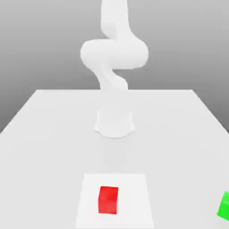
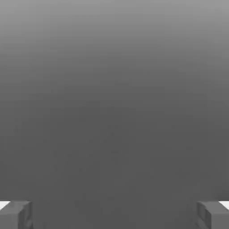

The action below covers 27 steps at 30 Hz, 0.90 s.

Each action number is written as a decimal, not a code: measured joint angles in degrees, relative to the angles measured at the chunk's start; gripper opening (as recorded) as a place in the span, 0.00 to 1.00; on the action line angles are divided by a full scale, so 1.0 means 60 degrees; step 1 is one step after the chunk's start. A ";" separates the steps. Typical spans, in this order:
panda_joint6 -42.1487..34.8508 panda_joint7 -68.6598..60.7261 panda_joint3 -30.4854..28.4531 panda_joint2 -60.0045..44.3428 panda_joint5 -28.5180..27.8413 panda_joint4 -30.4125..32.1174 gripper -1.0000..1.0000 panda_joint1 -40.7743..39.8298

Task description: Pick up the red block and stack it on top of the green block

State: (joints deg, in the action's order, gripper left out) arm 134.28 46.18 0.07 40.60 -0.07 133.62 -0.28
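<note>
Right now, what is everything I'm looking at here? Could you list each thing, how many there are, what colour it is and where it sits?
red block: one, bright red, near the front of the table, resting on a paler square patch.
green block: one, bright green, at the exterior view's right edge, partly cut off, well apart from the red one.
square patch: one, lighter white, under the red block.
table: one, white, fills the lower part of the exterior view.
backdrop: plain grey; it is all the hand view sees beyond the fingers.
arm: one, white, rising from a round base at the table's middle.
hand: one, two grey fingers spread wide, nothing between them.
</note>
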 joint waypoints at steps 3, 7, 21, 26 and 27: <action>0.0520 0.0069 0.0013 -0.1091 -0.0012 0.0383 0.50 -0.0058; 0.1184 0.0159 0.0020 -0.2483 -0.0031 0.0871 0.50 -0.0123; 0.3495 0.0411 -0.0027 -0.7329 -0.0009 0.2572 0.50 -0.0287; 0.4770 0.0421 -0.0022 -0.9060 0.0020 0.2574 0.50 -0.0298; 0.5062 0.0421 -0.0019 -0.9406 0.0019 0.2526 0.50 -0.0301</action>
State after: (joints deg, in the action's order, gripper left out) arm 164.65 48.70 -0.05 -15.83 0.05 148.78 -2.08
